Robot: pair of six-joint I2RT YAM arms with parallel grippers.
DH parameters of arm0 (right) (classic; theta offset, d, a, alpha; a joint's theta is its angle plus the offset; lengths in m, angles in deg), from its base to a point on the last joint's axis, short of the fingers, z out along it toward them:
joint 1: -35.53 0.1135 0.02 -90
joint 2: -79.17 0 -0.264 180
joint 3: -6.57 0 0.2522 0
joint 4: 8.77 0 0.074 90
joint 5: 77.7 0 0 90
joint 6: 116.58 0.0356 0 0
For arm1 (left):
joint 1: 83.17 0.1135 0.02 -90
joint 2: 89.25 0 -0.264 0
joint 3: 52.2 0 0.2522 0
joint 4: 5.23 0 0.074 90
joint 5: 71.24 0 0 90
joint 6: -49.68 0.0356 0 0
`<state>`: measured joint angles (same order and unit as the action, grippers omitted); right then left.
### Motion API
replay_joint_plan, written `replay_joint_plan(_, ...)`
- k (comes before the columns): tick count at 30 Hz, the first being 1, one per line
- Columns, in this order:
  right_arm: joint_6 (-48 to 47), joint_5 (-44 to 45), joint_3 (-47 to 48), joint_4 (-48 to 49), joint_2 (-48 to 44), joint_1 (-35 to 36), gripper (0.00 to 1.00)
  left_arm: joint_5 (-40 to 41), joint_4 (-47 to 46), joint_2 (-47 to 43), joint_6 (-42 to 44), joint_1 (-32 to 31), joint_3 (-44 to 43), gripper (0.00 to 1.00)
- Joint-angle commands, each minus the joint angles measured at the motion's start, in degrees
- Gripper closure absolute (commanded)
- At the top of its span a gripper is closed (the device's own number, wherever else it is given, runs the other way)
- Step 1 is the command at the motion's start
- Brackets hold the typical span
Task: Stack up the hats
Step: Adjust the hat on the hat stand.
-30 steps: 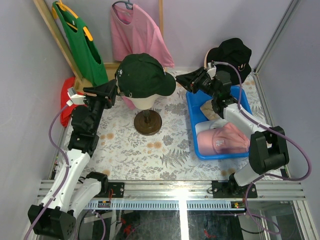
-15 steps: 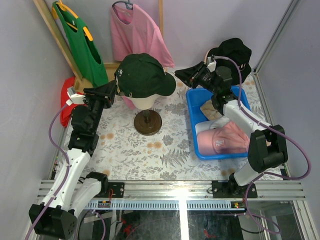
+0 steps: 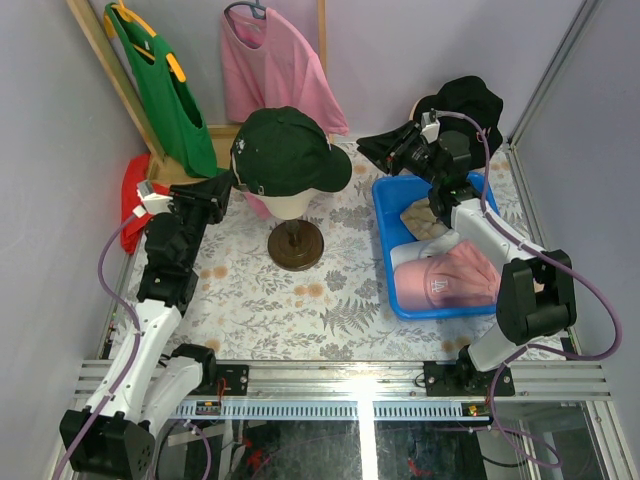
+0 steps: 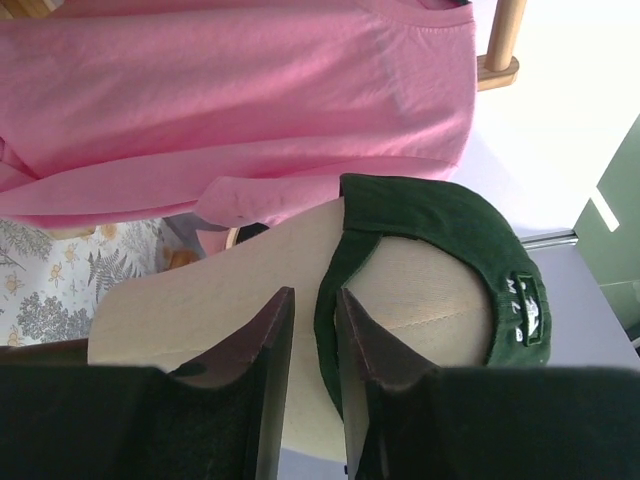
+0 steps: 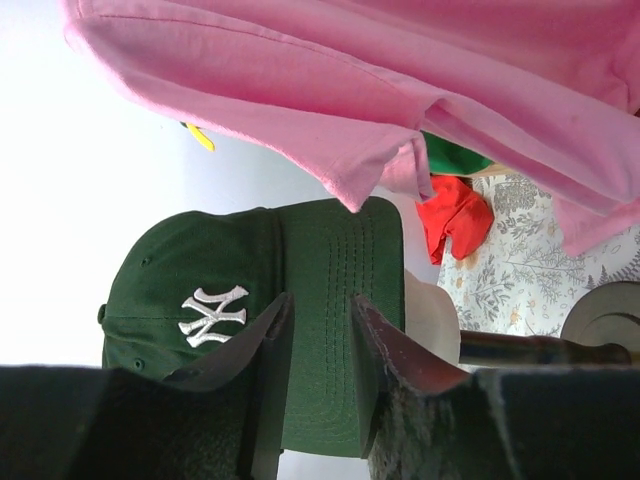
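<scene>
Dark green cap [image 3: 285, 150] sat on the cream mannequin head [image 3: 283, 207] mid-table, bill toward the right arm. The left gripper [image 4: 314, 296] was up at the cap's rear band, jaws a narrow slit apart with the band's edge in the gap; could not tell whether it was pinched. The right gripper [image 5: 320, 300] hung just off the bill, jaws parted, nothing in them; pink cap [image 3: 445, 280], white cap [image 3: 418, 250] and tan cap [image 3: 420, 215] lay in the blue tray [image 3: 383, 215] on the right, black bucket hat [image 3: 465, 100] behind it
</scene>
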<state>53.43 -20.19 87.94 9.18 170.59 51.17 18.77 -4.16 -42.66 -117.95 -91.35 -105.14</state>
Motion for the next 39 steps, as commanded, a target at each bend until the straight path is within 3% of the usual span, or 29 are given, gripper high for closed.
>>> replay_joint_plan(1, -1.3, -1.9, 0.0, 1.3, -0.7, -0.2, 0.63, -0.7, 1.6, -0.5, 1.6, 0.5, 1.3, 0.78)
replay_joint_plan(39, 5.0, -3.7, -2.6, 11.9, 3.6, 2.3, 0.60, -5.0, 2.8, 1.3, 3.0, 1.7, 3.1, 0.84)
